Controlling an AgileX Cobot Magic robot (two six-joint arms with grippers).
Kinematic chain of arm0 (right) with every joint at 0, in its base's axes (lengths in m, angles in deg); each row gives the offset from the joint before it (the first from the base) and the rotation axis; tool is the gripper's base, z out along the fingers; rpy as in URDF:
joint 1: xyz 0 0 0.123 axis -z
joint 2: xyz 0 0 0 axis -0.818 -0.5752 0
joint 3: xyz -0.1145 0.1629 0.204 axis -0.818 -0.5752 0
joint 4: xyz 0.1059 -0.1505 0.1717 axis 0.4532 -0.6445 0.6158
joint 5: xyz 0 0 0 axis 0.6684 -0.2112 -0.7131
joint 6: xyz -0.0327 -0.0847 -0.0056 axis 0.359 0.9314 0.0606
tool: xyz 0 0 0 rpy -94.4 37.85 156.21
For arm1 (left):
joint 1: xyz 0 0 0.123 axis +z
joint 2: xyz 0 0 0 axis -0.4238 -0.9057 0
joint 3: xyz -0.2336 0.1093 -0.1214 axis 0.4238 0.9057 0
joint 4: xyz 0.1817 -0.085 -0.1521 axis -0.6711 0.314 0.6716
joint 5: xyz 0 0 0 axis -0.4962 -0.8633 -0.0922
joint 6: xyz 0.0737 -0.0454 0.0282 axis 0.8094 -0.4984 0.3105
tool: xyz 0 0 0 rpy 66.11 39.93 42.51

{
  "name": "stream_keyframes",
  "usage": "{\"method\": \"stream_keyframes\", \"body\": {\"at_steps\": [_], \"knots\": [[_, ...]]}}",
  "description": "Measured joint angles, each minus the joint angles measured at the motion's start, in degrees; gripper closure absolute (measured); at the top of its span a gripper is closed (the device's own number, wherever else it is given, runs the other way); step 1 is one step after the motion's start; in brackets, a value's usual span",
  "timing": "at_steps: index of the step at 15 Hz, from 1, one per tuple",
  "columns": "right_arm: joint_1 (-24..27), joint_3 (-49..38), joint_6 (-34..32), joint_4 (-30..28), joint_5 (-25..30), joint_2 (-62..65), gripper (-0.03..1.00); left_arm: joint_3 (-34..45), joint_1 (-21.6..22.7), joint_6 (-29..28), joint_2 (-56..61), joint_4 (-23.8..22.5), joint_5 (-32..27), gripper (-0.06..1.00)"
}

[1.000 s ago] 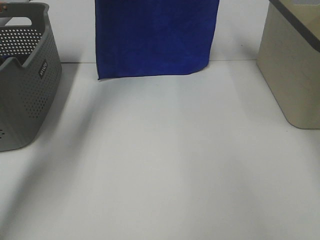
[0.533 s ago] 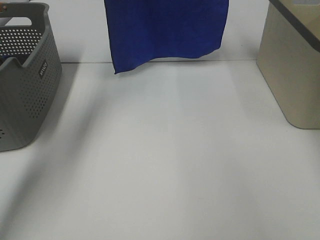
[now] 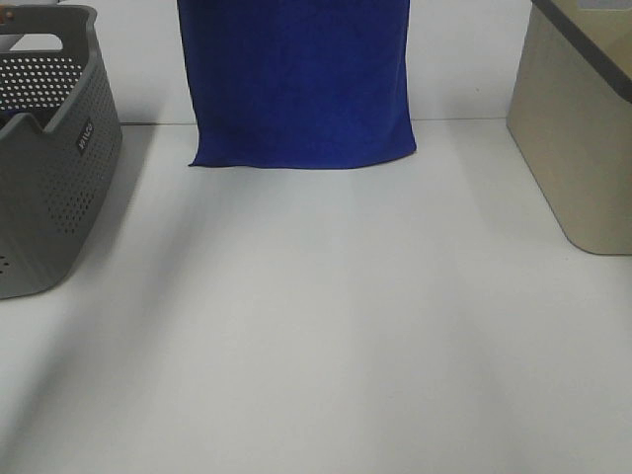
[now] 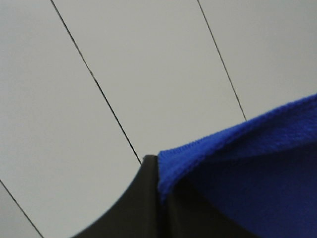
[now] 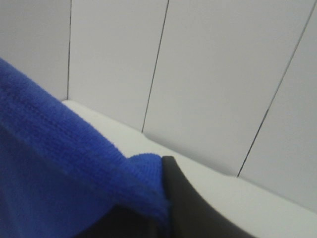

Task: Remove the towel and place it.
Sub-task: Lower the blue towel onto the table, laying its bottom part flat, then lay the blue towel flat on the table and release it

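Note:
The towel (image 3: 299, 84) is a deep blue plush cloth hanging flat from above the top edge of the exterior high view, its bottom hem level and close to the white table at the back. Both grippers are out of that view, above it. In the left wrist view my left gripper (image 4: 159, 171) is shut on one upper corner of the towel (image 4: 247, 168). In the right wrist view my right gripper (image 5: 163, 198) is shut on the other upper corner of the towel (image 5: 59, 168). The cloth is pinched between black fingers in both.
A grey perforated basket (image 3: 49, 168) stands at the left edge of the table. A beige bin (image 3: 578, 138) stands at the right edge. A pale panelled wall runs behind the table.
The towel swung right and rose half a second ago, then came back left and lower. Its bottom hem now hangs level and further down than before.

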Motion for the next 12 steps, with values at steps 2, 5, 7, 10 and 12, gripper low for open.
{"method": "stream_keyframes", "body": {"at_steps": [2, 5, 7, 10, 12], "knots": [[1.32, 0.0, -4.24, -1.89, 16.21, 3.55, 0.95, -0.06, -0.06, 2.86, 6.93, 8.82, -22.86, 0.94], [1.43, 0.0, -8.31, -3.44, 32.49, 7.85, 0.95, -0.11, -0.11, 2.75, 11.92, 11.97, -38.85, 0.94], [1.43, 0.0, -11.29, -3.32, 37.53, 10.43, 0.95, -0.11, -0.23, -0.74, 13.98, 13.24, -41.65, 0.94], [1.43, -1.32, -15.36, -5.16, 38.1, 13.98, 0.95, 0.17, -0.23, -2.75, 14.21, 18.16, -42.06, 0.94], [1.43, -7.33, -16.16, -5.44, 38.04, 16.79, 0.95, 4.81, -0.23, -3.15, 15.93, 19.48, -42.06, 0.94]]}}
